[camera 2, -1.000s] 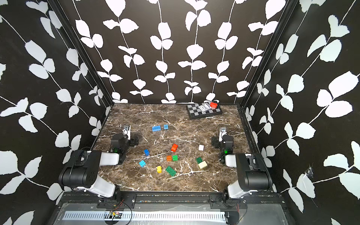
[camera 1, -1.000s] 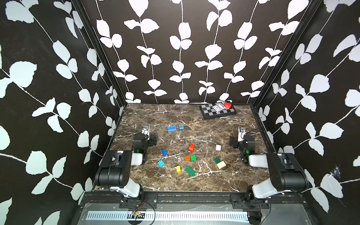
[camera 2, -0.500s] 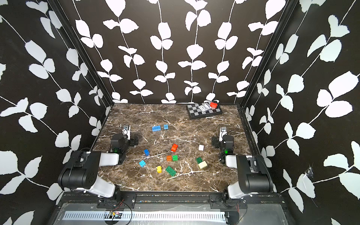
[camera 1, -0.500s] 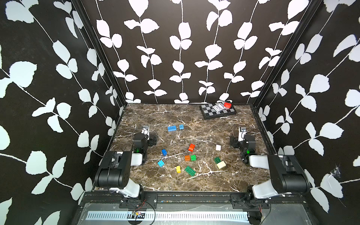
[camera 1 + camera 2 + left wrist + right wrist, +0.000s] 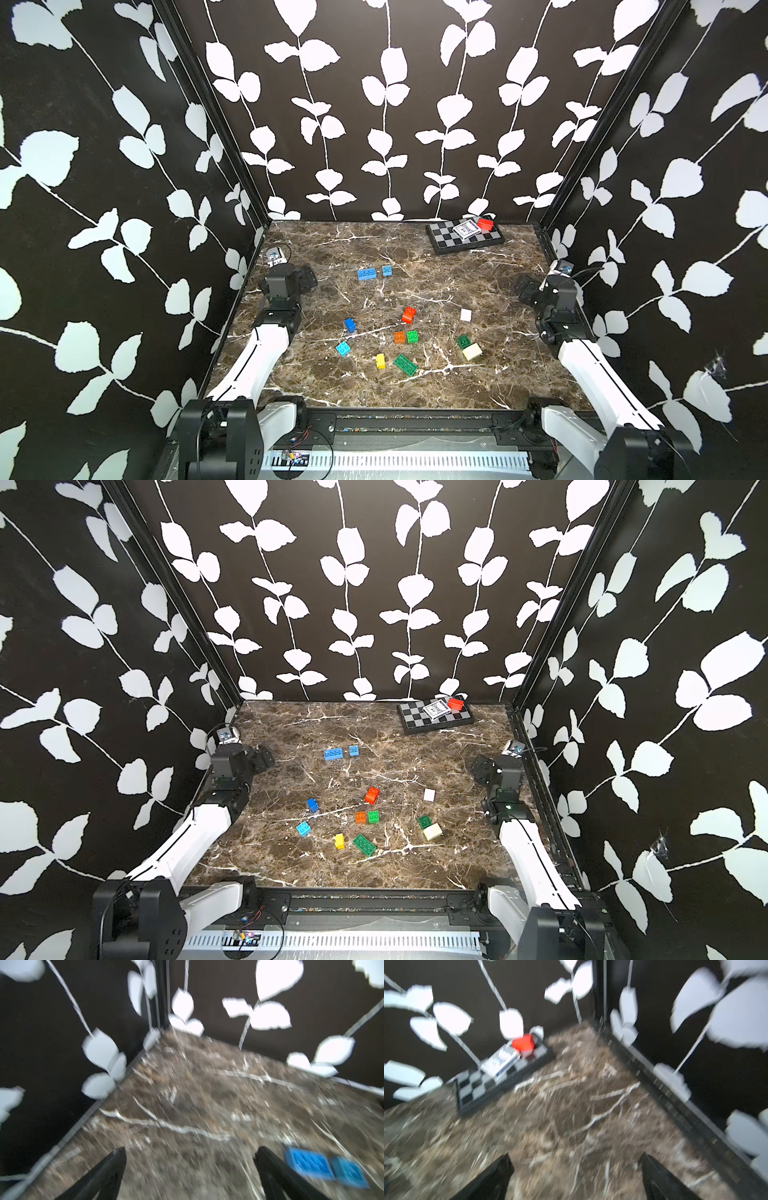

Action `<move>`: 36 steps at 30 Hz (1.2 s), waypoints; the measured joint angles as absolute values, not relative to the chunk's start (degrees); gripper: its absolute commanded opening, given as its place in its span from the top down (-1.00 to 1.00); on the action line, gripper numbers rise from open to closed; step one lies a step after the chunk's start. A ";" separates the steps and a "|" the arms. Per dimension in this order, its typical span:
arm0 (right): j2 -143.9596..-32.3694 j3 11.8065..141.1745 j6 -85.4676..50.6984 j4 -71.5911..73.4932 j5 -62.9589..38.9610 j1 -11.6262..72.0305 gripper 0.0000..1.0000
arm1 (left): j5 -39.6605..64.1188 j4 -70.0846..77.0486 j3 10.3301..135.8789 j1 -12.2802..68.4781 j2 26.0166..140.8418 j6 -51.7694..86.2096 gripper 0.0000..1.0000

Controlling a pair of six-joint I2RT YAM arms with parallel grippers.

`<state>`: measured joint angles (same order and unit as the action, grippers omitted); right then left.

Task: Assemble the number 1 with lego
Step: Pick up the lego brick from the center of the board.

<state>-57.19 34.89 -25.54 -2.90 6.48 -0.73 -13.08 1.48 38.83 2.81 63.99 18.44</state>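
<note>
Lego bricks (image 5: 399, 337) are lying loose across the middle of the desk (image 5: 478, 386), while the left hand (image 5: 191, 1149) and right hand (image 5: 575, 1155) are hanging open and empty at opposite sides, likely keeping clear before building.

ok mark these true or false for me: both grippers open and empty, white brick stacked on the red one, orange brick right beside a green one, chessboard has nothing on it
1. The left gripper and right gripper have their fingers apart with nothing between them: true.
2. The white brick is stacked on the red brick: false. It lies alone on the table, well apart from the red one.
3. The orange brick sits right beside a green brick: true.
4. The chessboard has nothing on it: false. A card box and a red block lie on it.
</note>
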 measured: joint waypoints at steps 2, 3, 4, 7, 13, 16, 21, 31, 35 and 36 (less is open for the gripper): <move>-57.98 36.82 -27.03 -9.06 3.66 1.30 -0.77 | -9.17 -5.17 40.75 3.36 64.58 21.17 -0.98; -58.41 37.78 -27.68 -11.70 2.68 2.79 -0.75 | -7.73 -8.08 41.80 3.88 64.95 22.06 -0.98; -58.85 38.85 -28.12 -14.39 1.85 4.86 -0.73 | -6.68 -11.18 42.98 4.80 65.36 22.92 -0.98; -60.07 42.04 -29.02 -21.21 0.49 11.90 -0.69 | -4.64 -19.73 46.46 9.28 66.24 24.69 -0.98; -62.94 46.96 -31.66 -29.85 0.12 19.05 -0.68 | -2.92 -31.05 50.30 16.36 67.55 28.21 -0.98; -65.49 48.84 -32.86 -32.08 -0.51 19.49 -0.68 | -2.96 -34.59 52.31 18.39 70.59 28.60 -0.98; -71.13 52.99 -33.01 -35.48 -2.20 19.51 -0.68 | -3.46 -39.97 60.29 24.47 79.59 28.82 -0.98; -74.98 55.05 -31.40 -36.71 -6.79 19.51 -0.70 | -10.57 -43.46 75.64 29.63 91.42 8.29 -0.97; -74.96 56.03 -28.99 -36.77 -7.25 19.51 -0.72 | -10.33 -43.42 83.70 27.62 97.93 -8.54 -0.98; -74.96 56.42 -28.40 -36.77 -7.20 19.51 -0.72 | -9.76 -43.40 85.21 26.83 99.42 -11.88 -0.98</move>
<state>-74.96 56.42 -28.40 -36.77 -7.20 19.51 -9.76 -43.40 85.21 26.83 99.42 -11.88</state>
